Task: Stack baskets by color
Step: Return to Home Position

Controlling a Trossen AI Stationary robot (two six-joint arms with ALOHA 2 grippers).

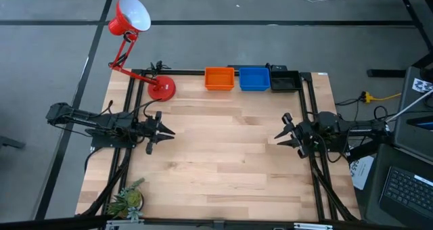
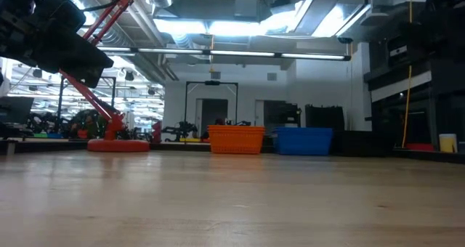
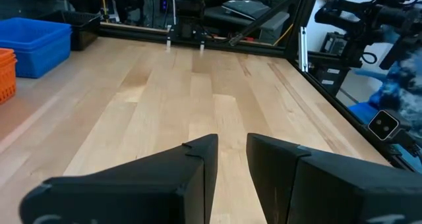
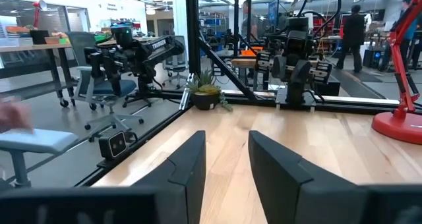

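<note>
Three baskets stand side by side on their bottoms along the table's far edge: the orange basket (image 1: 219,78) (image 2: 236,139), the blue basket (image 1: 254,78) (image 2: 304,140) and the black basket (image 1: 285,80). My left gripper (image 1: 166,130) (image 3: 231,165) hovers level over the table's left side. It is open, points toward the right, and has nothing between its fingers. My right gripper (image 1: 281,136) (image 4: 227,161) hovers level over the right side. It too is open and empty, and it points toward the left. Both are well short of the baskets.
A red desk lamp stands with its base (image 1: 162,88) at the far left, just left of the orange basket, and its head (image 1: 132,15) reaches beyond the table. A small plant (image 1: 127,199) sits at the near left corner. Bare wood (image 1: 223,155) lies between the grippers.
</note>
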